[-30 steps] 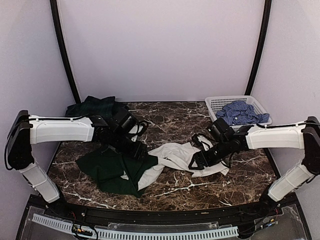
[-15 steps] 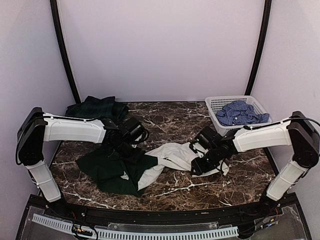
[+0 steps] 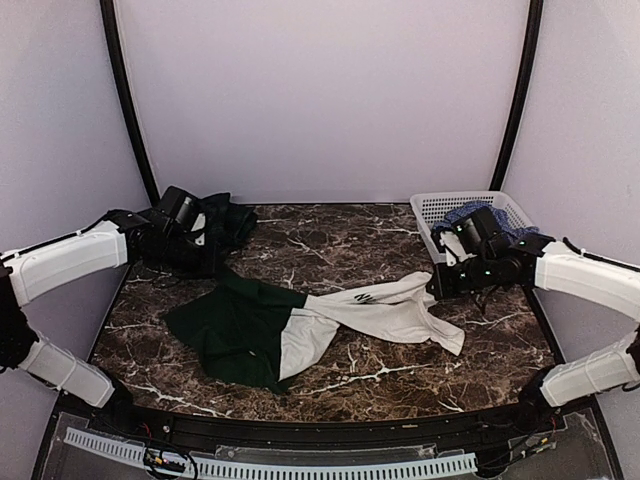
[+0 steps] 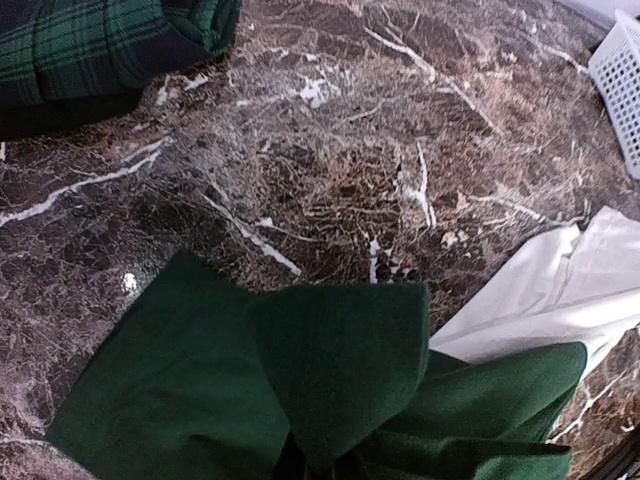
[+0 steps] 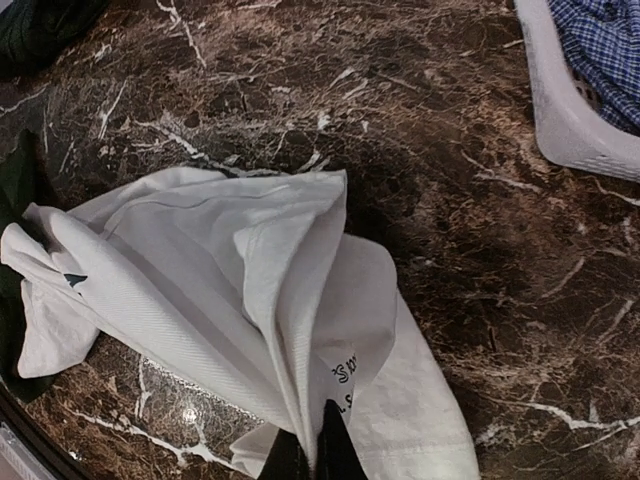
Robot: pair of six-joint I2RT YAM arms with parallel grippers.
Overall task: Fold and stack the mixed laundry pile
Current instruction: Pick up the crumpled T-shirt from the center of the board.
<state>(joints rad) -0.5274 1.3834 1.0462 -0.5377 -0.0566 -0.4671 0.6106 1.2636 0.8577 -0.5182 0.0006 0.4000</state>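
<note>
Left gripper [image 3: 213, 262] was clamped on the dark green end of the green-and-white garment [image 3: 300, 325], just in front of the green plaid garment [image 3: 225, 215] at back left. The garment lay stretched across the marble table [image 3: 350, 240]. Right gripper [image 3: 440, 284] was pinched shut on its white end, beside the white lattice basket [image 3: 428, 208] holding the blue check shirt [image 5: 605, 45].
</note>
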